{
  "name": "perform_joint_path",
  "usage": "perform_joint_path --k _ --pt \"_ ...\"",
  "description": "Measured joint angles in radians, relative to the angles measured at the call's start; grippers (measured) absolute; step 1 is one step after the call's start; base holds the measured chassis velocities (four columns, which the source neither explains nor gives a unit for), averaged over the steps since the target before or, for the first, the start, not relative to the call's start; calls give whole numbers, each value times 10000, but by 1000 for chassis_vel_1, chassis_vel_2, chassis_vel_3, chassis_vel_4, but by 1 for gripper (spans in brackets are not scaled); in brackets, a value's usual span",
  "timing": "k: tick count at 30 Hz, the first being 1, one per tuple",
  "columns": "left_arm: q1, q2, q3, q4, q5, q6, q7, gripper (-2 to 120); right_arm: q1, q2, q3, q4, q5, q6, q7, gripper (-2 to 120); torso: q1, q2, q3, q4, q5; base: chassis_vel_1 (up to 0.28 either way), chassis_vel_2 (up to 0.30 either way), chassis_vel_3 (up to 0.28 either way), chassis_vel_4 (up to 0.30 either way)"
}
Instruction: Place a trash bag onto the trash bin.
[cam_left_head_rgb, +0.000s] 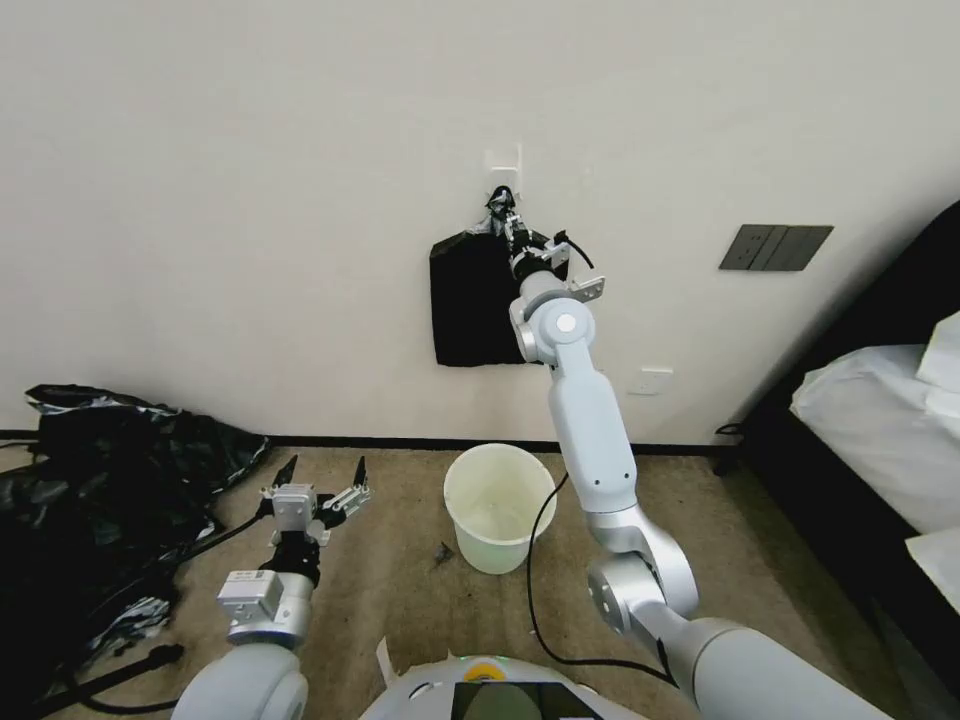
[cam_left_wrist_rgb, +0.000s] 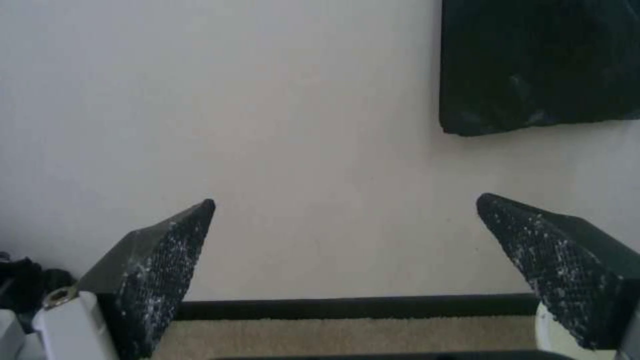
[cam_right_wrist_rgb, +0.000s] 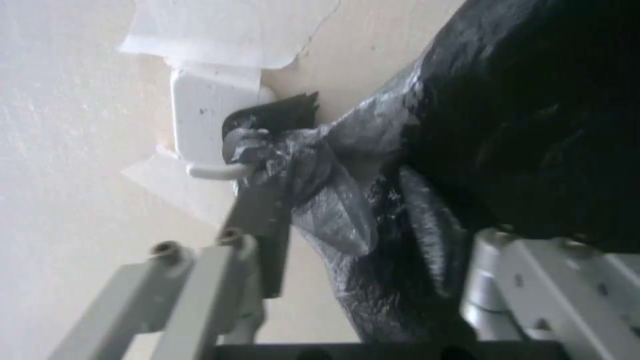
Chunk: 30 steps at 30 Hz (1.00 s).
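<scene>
Soft, even light fills the room, and the wall (cam_left_head_rgb: 250, 200) looks bright and flat. Around it the head view bends at its edges. Both wrist views are blurred and grainy.

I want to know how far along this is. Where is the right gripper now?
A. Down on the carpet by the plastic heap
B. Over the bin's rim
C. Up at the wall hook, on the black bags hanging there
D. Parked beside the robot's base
C: the right gripper is raised to the hook on the wall, its fingers either side of the bunched top of the bags, while the bin stands unlined on the floor below.
</scene>
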Motion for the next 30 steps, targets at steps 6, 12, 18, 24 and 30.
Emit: perform_joint_path --k 6,12,18,24,30 --pt "-37 -16 8 0 0 -6 1 100 1 0 -114 12 95 84 60 22 0 0 0 0 0 0 0 0 0" --pt "-69 -42 14 0 -3 -14 2 100 149 0 -113 0 352 150 299 0 0 0 0 0 0 0 0 0 0" --pt "-127 -49 26 0 -5 -61 4 100 198 0 -59 141 761 201 509 0 0 0 0 -1 0 0 0 0 0" --pt "-183 -48 38 0 -6 -184 7 100 169 0 -63 341 1191 182 1056 0 0 0 0 -1 0 0 0 0 0" --pt "-242 -63 54 0 -12 -214 10 100 314 0 -63 619 1761 242 2357 0 0 0 0 0 0 0 0 0 0"
